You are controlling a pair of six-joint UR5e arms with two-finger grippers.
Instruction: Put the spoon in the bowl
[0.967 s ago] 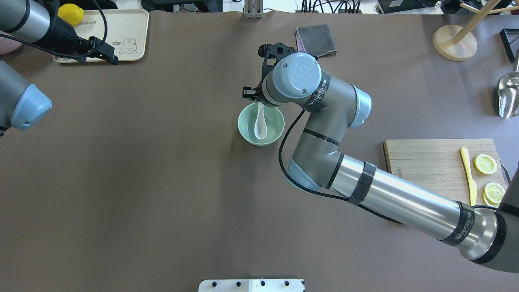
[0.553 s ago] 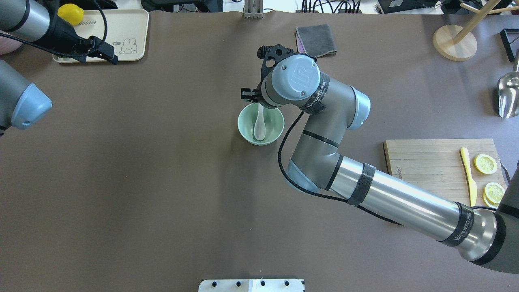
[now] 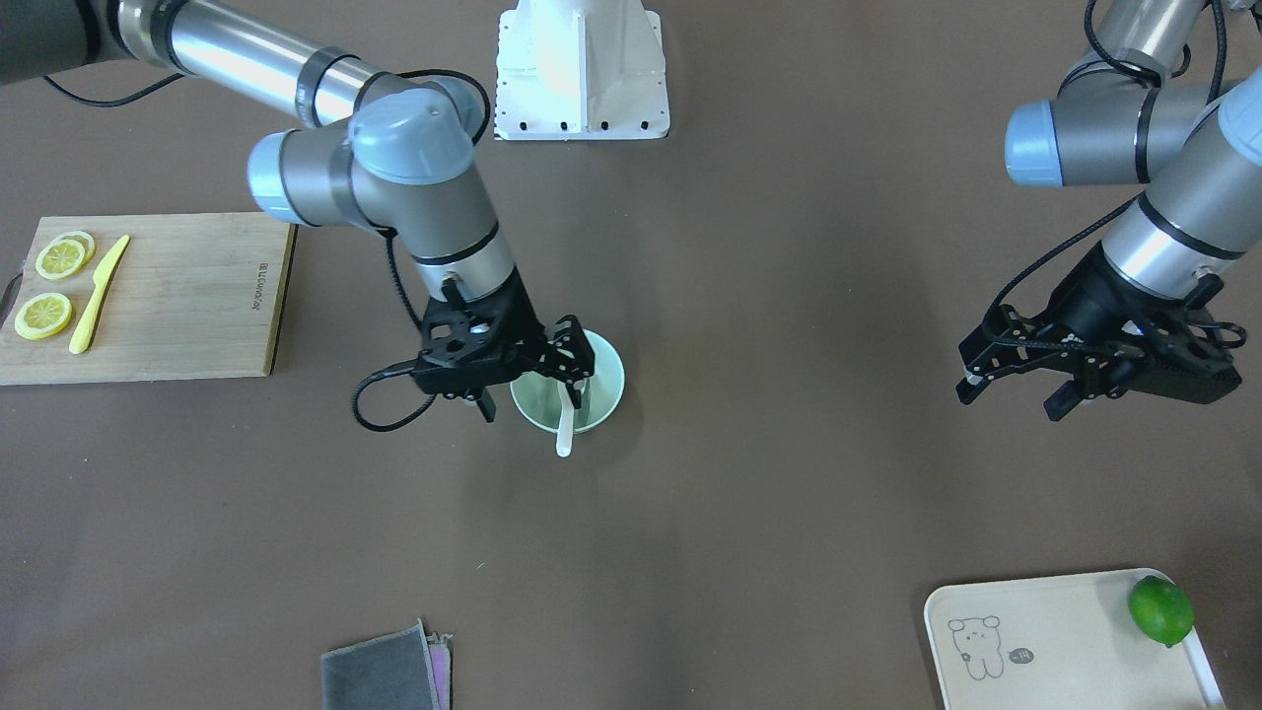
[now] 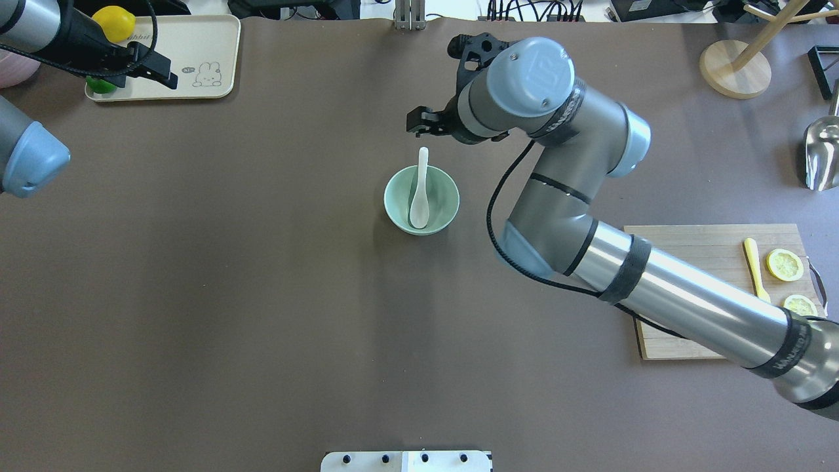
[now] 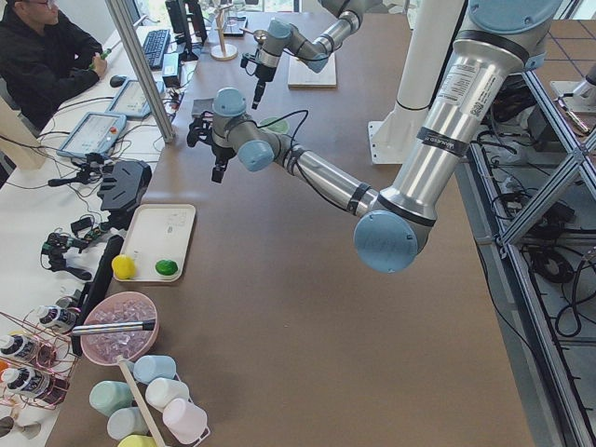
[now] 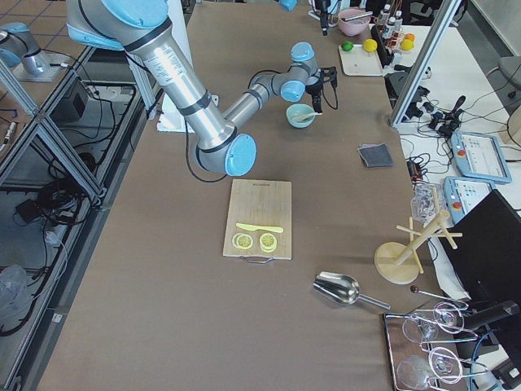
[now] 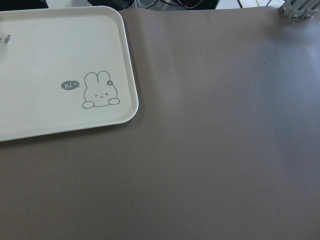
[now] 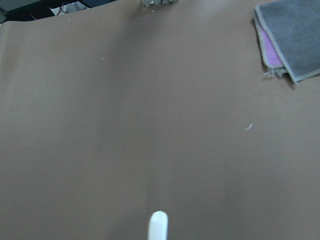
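Overhead exterior view, going outward from the robot: closest, on the robot's right, lies a rectangular wooden cutting board [image 4: 708, 246] with a slim yellow plastic knife [image 4: 755, 265] and round lemon slices [image 4: 784, 265] on it. Further out, near the middle of the brown table [image 4: 229, 295], stands the small round pale mint-green bowl [image 4: 396, 204]. The small white soup-style spoon [image 4: 419, 196] is inside it: the oval scoop rests low in the bowl, and the short handle leans on the far rim and sticks out over it. Just beyond the bowl hangs the right gripper [image 3: 532, 387], raised above the table. Its two fingers are spread wide, nothing is between them, and it is apart from the spoon handle. Further away lies a folded grey cloth [image 3: 380, 675]. At the far left, the left gripper [image 3: 1016, 394] hangs near a cream rectangular tray [image 4: 210, 39] with a rabbit drawing; its fingers are also apart and empty. A yellow lemon [image 4: 115, 19] and a green lime [image 3: 1161, 609] sit on that tray.
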